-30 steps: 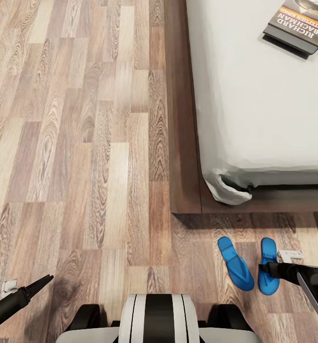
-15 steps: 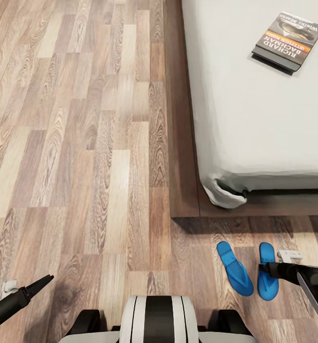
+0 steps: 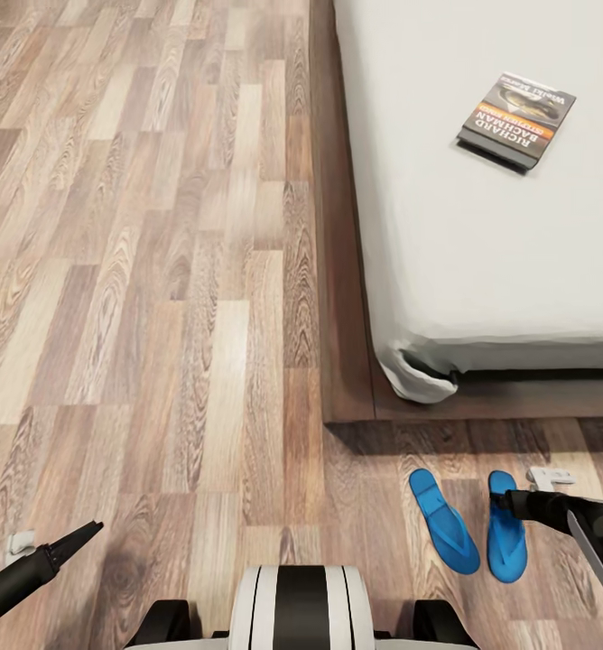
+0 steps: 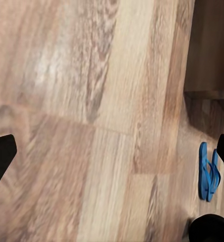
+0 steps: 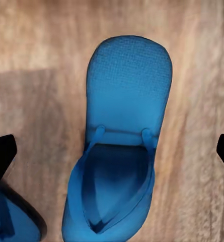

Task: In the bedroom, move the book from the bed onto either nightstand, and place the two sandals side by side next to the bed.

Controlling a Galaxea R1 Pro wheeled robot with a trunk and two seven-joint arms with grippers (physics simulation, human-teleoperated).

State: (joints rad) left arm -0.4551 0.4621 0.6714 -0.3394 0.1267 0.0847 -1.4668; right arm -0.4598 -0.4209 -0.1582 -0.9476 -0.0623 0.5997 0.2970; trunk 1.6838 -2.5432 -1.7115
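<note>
Head view: sandals lie on the floor point(image 3: 139, 271) just off the bed point(image 3: 482, 226) corner, left sandal point(image 3: 442, 521) angled slightly, right sandal point(image 3: 505, 524) straighter, long axes running roughly toward the bed. Right gripper point(image 3: 529, 492) hovers over the right one. Book point(image 3: 516, 119) rests on the mattress, spine edge toward you, askew. Left gripper point(image 3: 67, 542): can't tell its spread here.

Left wrist view: fingers wide apart, holding nothing; both sandals sit together, far off.

Right wrist view: fingers spread, straddling the right sandal point(image 5: 123, 146) across its width. Keep them open and move away from the sandals.
</note>
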